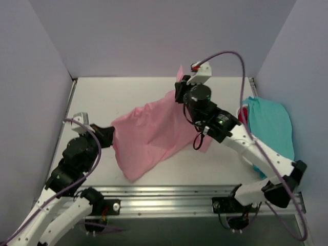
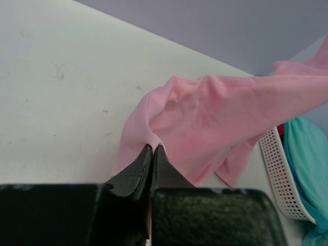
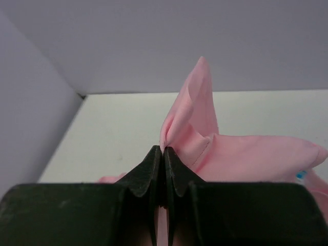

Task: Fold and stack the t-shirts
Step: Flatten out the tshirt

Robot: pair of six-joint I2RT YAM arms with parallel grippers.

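A light pink t-shirt [image 1: 151, 136] hangs stretched between my two grippers above the white table [image 1: 110, 97]. My left gripper [image 1: 111, 134] is shut on the shirt's left edge; in the left wrist view the closed tips [image 2: 152, 148] pinch a fold of pink cloth [image 2: 215, 118]. My right gripper [image 1: 179, 88] is shut on the shirt's far upper corner, held high; in the right wrist view the tips [image 3: 163, 149] pinch pink fabric [image 3: 192, 123] that stands up in a peak. A teal t-shirt [image 1: 269, 125] lies at the right, with a bit of red cloth [image 1: 243, 111] beside it.
A white perforated basket [image 2: 279, 174] stands at the right edge and holds the teal shirt [image 2: 307, 154]. Grey walls enclose the table on the left, back and right. A metal rail [image 1: 169, 197] runs along the near edge.
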